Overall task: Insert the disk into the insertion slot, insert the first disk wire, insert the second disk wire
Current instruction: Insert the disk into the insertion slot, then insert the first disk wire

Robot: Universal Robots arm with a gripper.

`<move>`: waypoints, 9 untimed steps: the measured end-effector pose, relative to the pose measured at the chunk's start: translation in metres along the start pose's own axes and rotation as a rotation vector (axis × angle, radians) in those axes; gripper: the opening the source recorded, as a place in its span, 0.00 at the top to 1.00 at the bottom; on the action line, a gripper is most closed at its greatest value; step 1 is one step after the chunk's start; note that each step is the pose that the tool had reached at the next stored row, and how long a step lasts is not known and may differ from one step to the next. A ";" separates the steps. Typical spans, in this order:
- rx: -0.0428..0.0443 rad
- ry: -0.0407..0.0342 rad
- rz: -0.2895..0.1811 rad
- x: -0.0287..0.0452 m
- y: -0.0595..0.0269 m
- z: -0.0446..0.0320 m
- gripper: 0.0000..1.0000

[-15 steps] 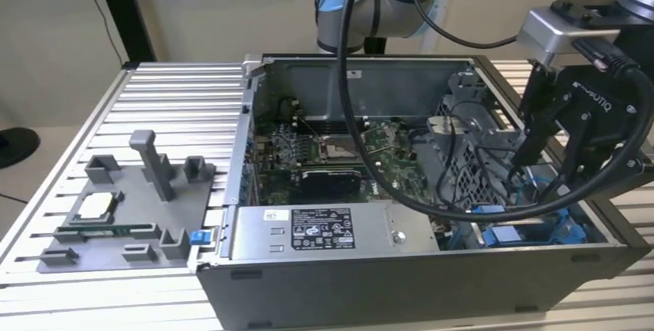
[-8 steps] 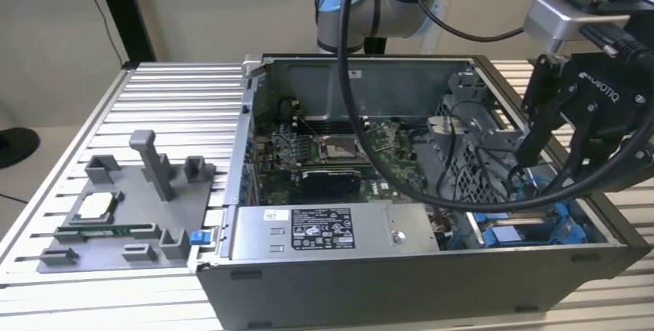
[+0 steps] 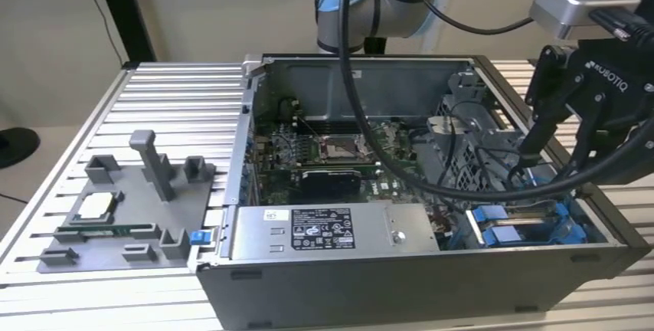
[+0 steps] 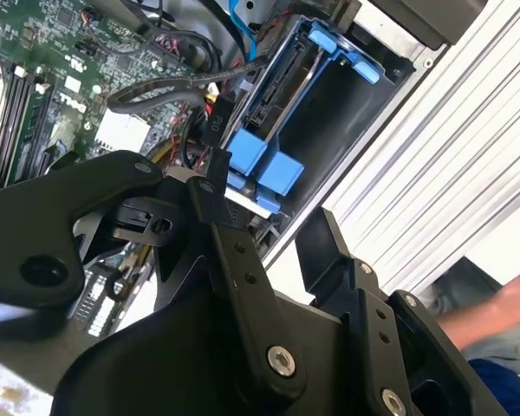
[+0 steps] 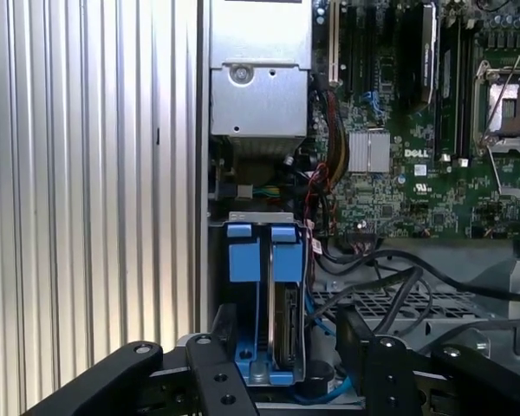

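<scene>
The disk [image 5: 286, 334] stands edge-on in its blue carrier frame [image 5: 243, 260] inside the insertion slot [image 4: 347, 113], the grey drive cage at the front corner of the open computer case on the exterior view's right. Its blue tabs [image 3: 508, 227] show there. My gripper [image 5: 286, 321] hangs just above that cage and is open, one finger [image 5: 217, 347] on each side of the disk, apart from it. In the second wrist view the gripper [image 4: 269, 204] has a black wire connector [image 4: 215, 113] near one fingertip. Whether any wire is plugged into the disk is hidden.
A grey labelled power-supply box [image 3: 327, 231] sits beside the cage, and the motherboard [image 3: 338, 155] lies behind it. Thick black arm cables [image 3: 449, 185] droop across the case. A grey fixture plate [image 3: 122, 208] lies on the ribbed table. A person's blurred hand [image 4: 494, 316] shows beyond the case.
</scene>
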State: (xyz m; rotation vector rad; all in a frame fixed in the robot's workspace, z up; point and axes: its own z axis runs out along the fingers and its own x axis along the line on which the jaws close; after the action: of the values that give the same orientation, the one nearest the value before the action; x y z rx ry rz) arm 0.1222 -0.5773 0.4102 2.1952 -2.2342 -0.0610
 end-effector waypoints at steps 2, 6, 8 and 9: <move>-0.0001 0.0001 0.000 0.0000 0.0001 -0.0022 0.00; -0.0003 0.0000 0.000 -0.0002 0.0002 -0.0071 0.00; -0.0005 0.0000 0.000 -0.0002 0.0003 -0.0096 0.00; -0.0006 0.0000 0.000 -0.0002 0.0004 -0.0109 0.00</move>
State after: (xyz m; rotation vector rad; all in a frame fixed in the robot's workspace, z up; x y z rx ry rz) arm 0.1222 -0.5773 0.4211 2.1949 -2.2339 -0.0617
